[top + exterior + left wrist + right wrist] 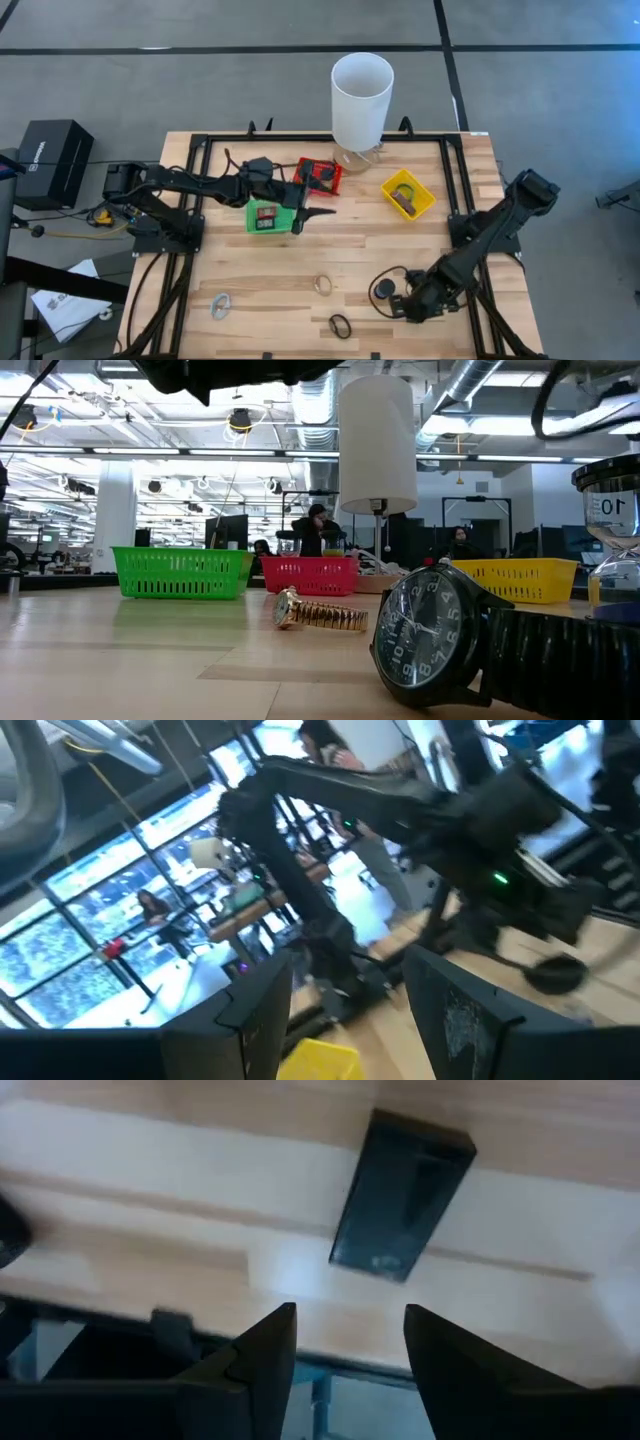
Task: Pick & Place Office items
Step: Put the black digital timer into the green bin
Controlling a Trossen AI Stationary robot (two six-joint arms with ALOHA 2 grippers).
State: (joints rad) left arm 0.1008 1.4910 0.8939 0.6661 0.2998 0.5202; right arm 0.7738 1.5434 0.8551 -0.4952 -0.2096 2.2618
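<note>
The right gripper (pixel 405 303) hangs low over the near right part of the desk (pixel 400 250), jaws apart and empty. In its wrist view a small black rectangular piece (pixel 402 1195) lies flat on the wood just ahead of the fingertips, not yet between them — the step in hand looks like the approach to a pick. A black-capped sand timer stands just beside this gripper, a black watch and a gold watch (pixel 323 284) further left, a silvery clip (pixel 220 304) at the near left.

The left gripper (pixel 322 212) is held above the desk's middle, beside the green basket (pixel 271 216), jaws apart, carrying nothing. The red basket (pixel 318 175) and yellow basket (pixel 407 194) stand at the far side.

Next, the right arm likely needs to advance until the jaws straddle the piece, then close across its narrow side.
</note>
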